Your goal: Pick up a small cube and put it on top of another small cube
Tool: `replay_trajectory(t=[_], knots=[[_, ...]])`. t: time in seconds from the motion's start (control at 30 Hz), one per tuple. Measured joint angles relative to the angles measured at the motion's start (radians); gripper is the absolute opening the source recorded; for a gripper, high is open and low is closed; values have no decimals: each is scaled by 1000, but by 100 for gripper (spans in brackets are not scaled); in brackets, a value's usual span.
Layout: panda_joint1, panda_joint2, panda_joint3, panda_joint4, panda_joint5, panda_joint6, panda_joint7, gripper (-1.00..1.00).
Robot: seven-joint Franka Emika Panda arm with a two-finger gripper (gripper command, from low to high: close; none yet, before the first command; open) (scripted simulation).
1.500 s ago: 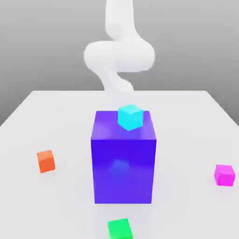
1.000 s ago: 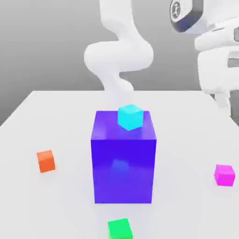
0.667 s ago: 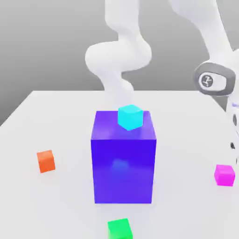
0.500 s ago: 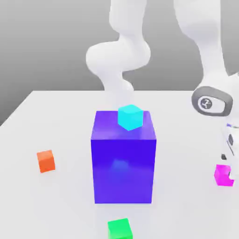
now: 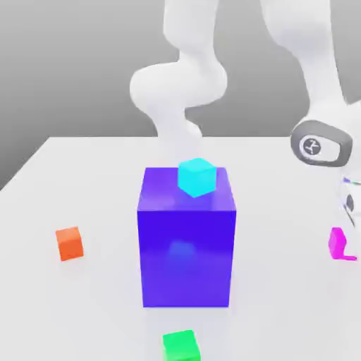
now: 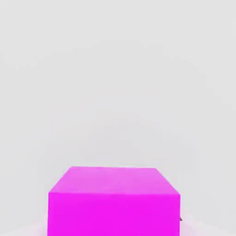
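Observation:
A small magenta cube [image 5: 336,242] hangs a little above the white table [image 5: 84,176] at the exterior view's right edge. My gripper [image 5: 345,241] is shut on it, and the hand partly covers the cube's right side. The hand view has the magenta cube [image 6: 114,203] very close, over bare white table. A small cyan cube [image 5: 197,176] rests on top of a large blue-purple block [image 5: 186,247] at the table's middle. A small orange cube [image 5: 69,243] lies on the exterior view's left, and a small green cube [image 5: 181,346] lies near the front edge.
The large blue-purple block stands tall between the gripper and the orange cube. The white arm [image 5: 180,84] curves up behind the block, and its wrist [image 5: 321,144] hangs over the table's right side.
The arm swung out to the right and came down onto the magenta cube. Since half a second ago that cube has risen off the table with the hand.

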Motion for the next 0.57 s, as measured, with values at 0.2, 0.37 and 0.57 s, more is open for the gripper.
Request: replay_trajectory(t=[0.2, 0.37, 0.57], knots=[[-200, -14, -173, 81, 86, -92, -12, -100], [-339, 19, -291, 142, 151, -117, -24, -100], [-380, 126, -302, 168, 188, -36, -41, 100]])
